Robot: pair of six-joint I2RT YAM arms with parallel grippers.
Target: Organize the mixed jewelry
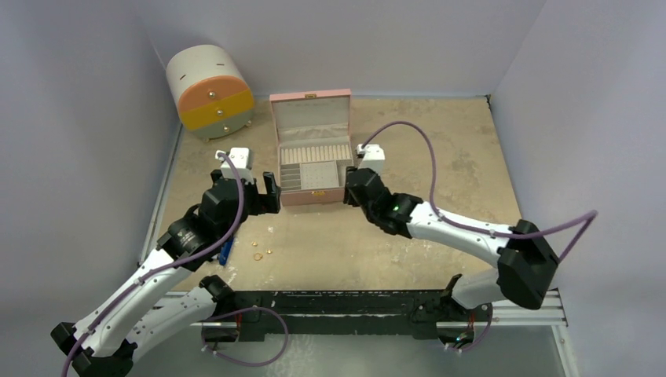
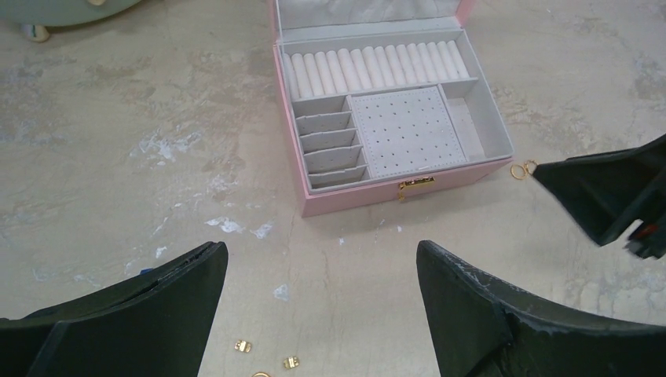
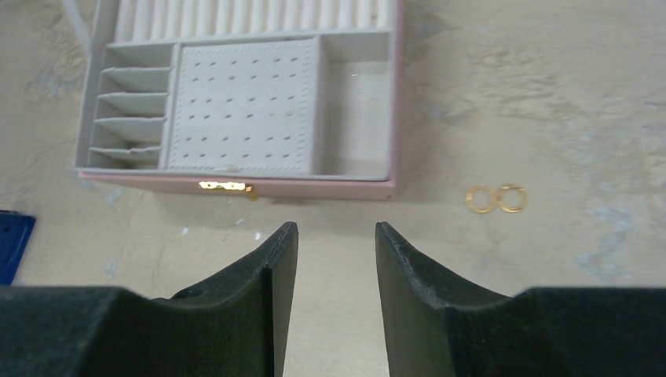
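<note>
Black padded jaws on the left gripper (image 2: 320,251) stand spread wide and released. Nothing is between them and nothing is touched. Only mottled beige table (image 2: 118,157) and small gold bits show in the gap. They face the front left part of a pink rectangular jewellery box (image 2: 377,200), which has its lid up and its gold clasp toward the arms.

Right gripper (image 3: 336,232): jaws parted to a moderate gap, narrower than the left pair, and empty. They point at the box's front wall toward its right end, apart from it.

Two thin gold rings (image 3: 495,199) lie flat on the table, side by side and touching, just off the box's front right corner. From the right wrist they sit to the right of the jaws, outside the gap. From the left wrist the tip of one right finger lies just beside them. It does not touch them.

Small gold bits (image 2: 242,345), stud-like and bright, lie on the table close under the left jaws, in front of the box's left end. They are well apart from the ring pair. Three show, near one another, and one is cut by the frame edge.

Box interior: a row of white rolls at the back, a pale perforated pad, five narrow slots on the left, and one long compartment on the right.

Blue-handled tool (image 1: 225,251) lies on the table partly under the left arm, near the gold bits.
</note>
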